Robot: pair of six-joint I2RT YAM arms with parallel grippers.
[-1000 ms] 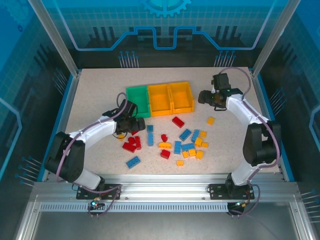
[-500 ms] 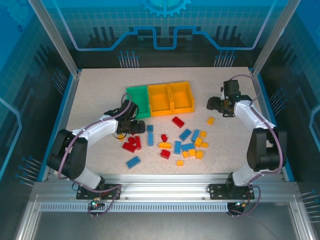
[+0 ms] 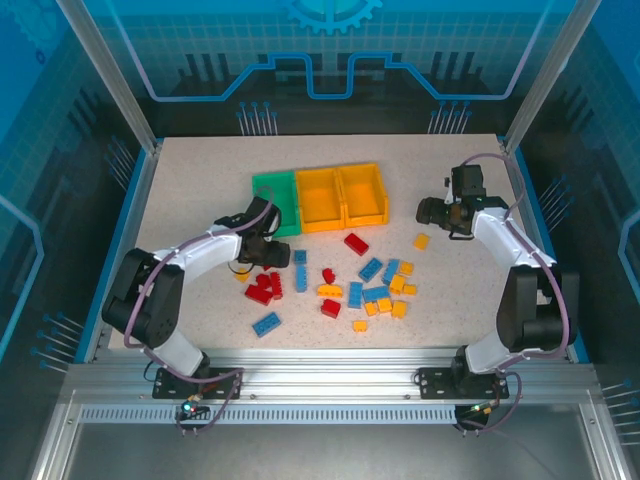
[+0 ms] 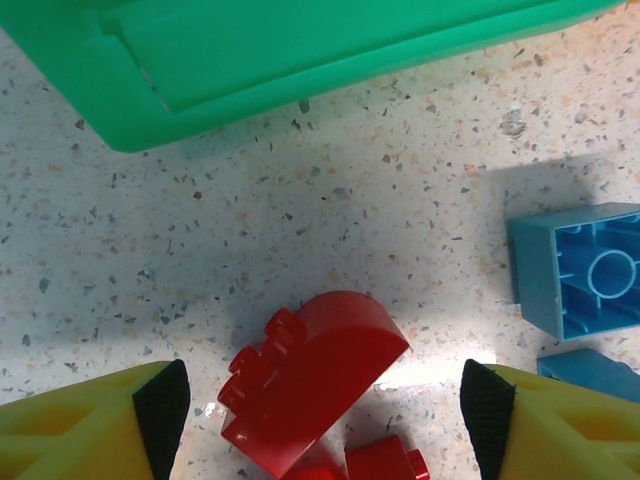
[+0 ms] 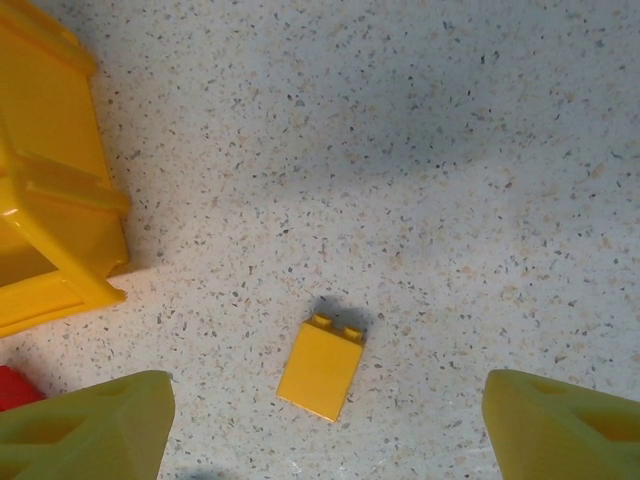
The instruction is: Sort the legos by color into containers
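Three joined containers stand at the table's back: a green one (image 3: 277, 203) and two yellow ones (image 3: 319, 198) (image 3: 362, 193). Red, blue and yellow legos (image 3: 350, 292) lie scattered in front of them. My left gripper (image 3: 262, 252) (image 4: 325, 415) is open, low over a curved red brick (image 4: 320, 370) that lies between its fingertips (image 4: 160, 410) with a gap on each side. The green bin's wall (image 4: 300, 50) is just beyond. My right gripper (image 3: 432, 212) (image 5: 325, 430) is open above a lone yellow brick (image 5: 321, 368) (image 3: 421, 241), well clear of it.
A blue brick (image 4: 580, 270) lies upside down right of the left gripper, and more red bricks (image 3: 262, 290) sit below it. The right yellow bin's corner (image 5: 50, 200) is left of the right gripper. Bare table stretches right of the lone yellow brick.
The right arm swung away from the right yellow bin, outward and nearer, over the lone yellow brick. The left gripper stayed nearly in place, over the red bricks.
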